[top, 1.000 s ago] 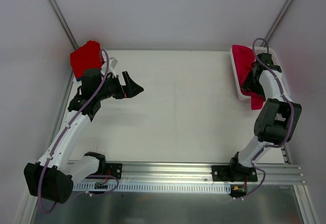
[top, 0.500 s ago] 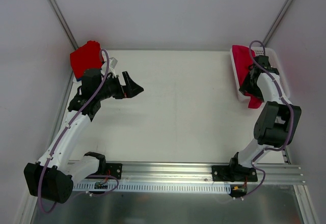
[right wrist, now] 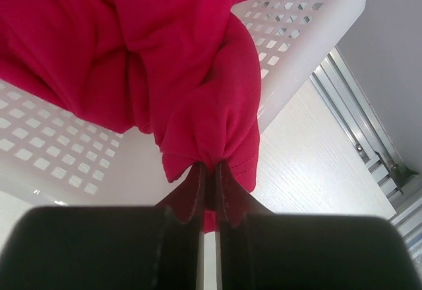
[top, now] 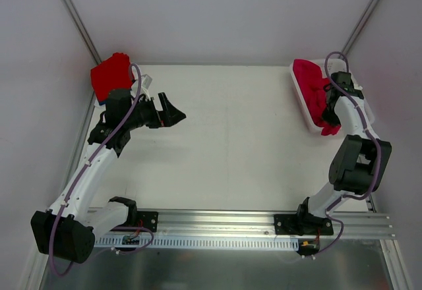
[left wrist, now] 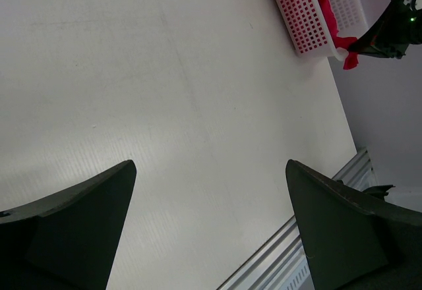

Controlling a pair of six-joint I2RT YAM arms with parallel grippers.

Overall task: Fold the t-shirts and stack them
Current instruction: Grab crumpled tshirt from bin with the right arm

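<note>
Crimson-pink cloth, thin and limp: the shirt (right wrist: pixel 198 59) lies bunched in soft folds, spilling over the wall of the white mesh basket (right wrist: pixel 310 20) at the upper right of the overhead view. The right gripper (right wrist: pixel 210 171) is clenched on a small pinch of the lowest hanging fold, low in the middle of its wrist view, with what looks like a stitched edge just beside the fingers. I cannot tell which part of the shirt this is.

The left gripper (top: pixel 173 113) stands wide open and grasps nothing. It hangs over the bare table (top: pixel 231 145) at the left of the overhead view, near a folded red shirt (top: pixel 111 74) in the upper left corner.

The shirt should be light and without any stiffness. Lifted by one pinch it will likely droop into a long twist rather than open out. It is not fragile, and knit cloth grips well, so slipping seems a small risk. Dragging against the mesh, and tugging the light basket along, seems the greater one. For folding, the better hold would be two spread points along a hem or the shoulders, one for each gripper, once the cloth lies flat on the table.
</note>
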